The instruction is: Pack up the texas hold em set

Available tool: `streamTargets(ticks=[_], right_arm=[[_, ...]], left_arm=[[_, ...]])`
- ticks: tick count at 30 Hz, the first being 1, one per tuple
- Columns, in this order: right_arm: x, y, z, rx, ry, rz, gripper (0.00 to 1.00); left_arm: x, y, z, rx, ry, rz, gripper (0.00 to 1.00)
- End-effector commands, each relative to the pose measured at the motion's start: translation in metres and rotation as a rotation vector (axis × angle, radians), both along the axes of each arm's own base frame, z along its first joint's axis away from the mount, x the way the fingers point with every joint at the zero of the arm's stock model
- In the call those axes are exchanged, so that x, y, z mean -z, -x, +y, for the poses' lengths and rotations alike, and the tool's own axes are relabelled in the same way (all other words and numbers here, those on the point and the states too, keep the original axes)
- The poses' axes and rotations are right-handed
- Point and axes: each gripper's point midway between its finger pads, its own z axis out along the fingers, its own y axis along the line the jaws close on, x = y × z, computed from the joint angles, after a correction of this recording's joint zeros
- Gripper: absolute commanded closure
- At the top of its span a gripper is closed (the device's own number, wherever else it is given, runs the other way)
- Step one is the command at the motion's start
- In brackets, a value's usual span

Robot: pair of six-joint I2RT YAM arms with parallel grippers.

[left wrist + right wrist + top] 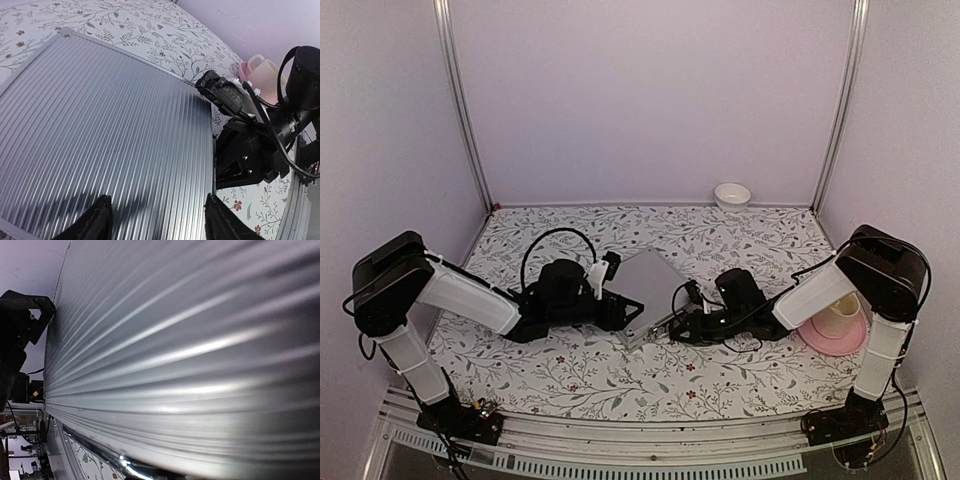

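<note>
Bowl [732, 195] sat at the far edge of the table [570, 375], well apart from both arms. Cup [842, 312] stood on a pink plate [825, 340] under the right arm's elbow, well apart from the case [650, 280]. Nothing lay between the arms and the case.

The case lay mid-table, ribbed silver face up, flanked by both arms. Left gripper [628, 312] was at its near-left corner, over the lid. Its fingers [97, 222] stood apart in a medium gap with only ribbed lid below them. Right gripper [682, 322] was against the near-right edge with jaws closed. Couldn't tell if it pinched anything, since the right wrist view was filled by blurred ribbing.

The table had a white floral cover. Walls were pale lilac, with aluminium posts [460, 110] in the back corners.
</note>
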Motion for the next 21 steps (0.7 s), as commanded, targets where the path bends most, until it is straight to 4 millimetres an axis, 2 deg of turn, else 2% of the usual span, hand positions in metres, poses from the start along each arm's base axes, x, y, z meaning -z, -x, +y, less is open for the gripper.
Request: streamTargets(ticks=[1, 5, 11, 13, 17, 21], right_arm=[[0.014, -0.021, -0.005, 0.116, 0.057, -0.016, 0.86], [0.014, -0.022, -0.007, 0.136, 0.063, -0.018, 0.82], [0.008, -0.022, -0.004, 0.134, 0.051, -0.025, 0.82], [0.007, -0.019, -0.009, 0.142, 0.059, -0.026, 0.82], [0.003, -0.012, -0.025, 0.168, 0.091, -0.033, 0.74], [0.001, -0.005, -0.031, 0.158, 0.100, -0.030, 0.71]], left_arm=[[0.010, 0.001, 0.006, -0.001, -0.002, 0.024, 0.37], [0.008, 0.002, 0.007, -0.004, 0.003, 0.023, 0.37], [0.006, 0.002, 0.008, -0.006, 0.004, 0.018, 0.37], [0.006, 0.001, 0.008, -0.008, 0.004, 0.016, 0.37], [0.004, 0.002, 0.009, -0.009, 0.006, 0.013, 0.37], [0.004, 0.002, 0.009, -0.007, 0.007, 0.013, 0.37]])
